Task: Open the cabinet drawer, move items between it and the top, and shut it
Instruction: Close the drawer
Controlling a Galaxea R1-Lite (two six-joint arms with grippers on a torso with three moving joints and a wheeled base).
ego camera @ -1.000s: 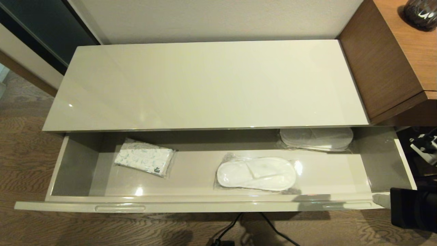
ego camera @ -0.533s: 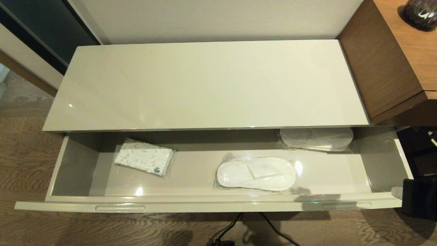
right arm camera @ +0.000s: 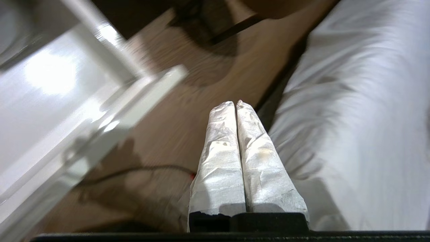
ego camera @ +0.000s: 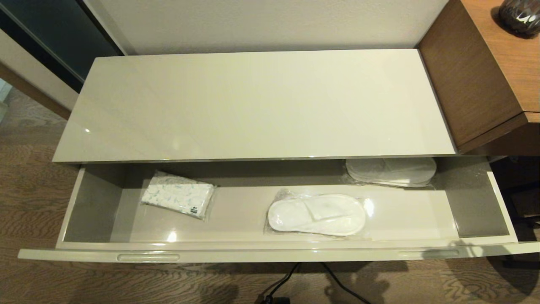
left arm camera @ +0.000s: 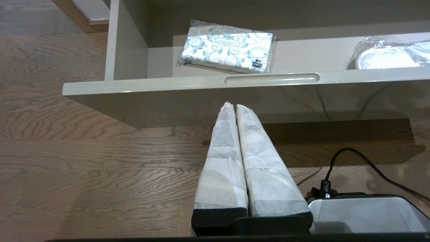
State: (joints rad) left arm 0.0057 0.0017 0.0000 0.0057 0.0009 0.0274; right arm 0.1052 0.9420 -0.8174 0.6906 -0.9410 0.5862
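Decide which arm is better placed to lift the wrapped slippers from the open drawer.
Probably the right: the slippers lie right of the drawer middle. The left gripper faces the tissue pack.

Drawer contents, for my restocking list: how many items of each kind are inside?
In the cabinet drawer:
Wrapped slipper pairs: 2, one in the middle, one at the back right, partly under the top.
Patterned soft packet: 1.
Total: 3.

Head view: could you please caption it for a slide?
Open drawer holding two wrapped slipper pairs and a patterned packet; top bare.
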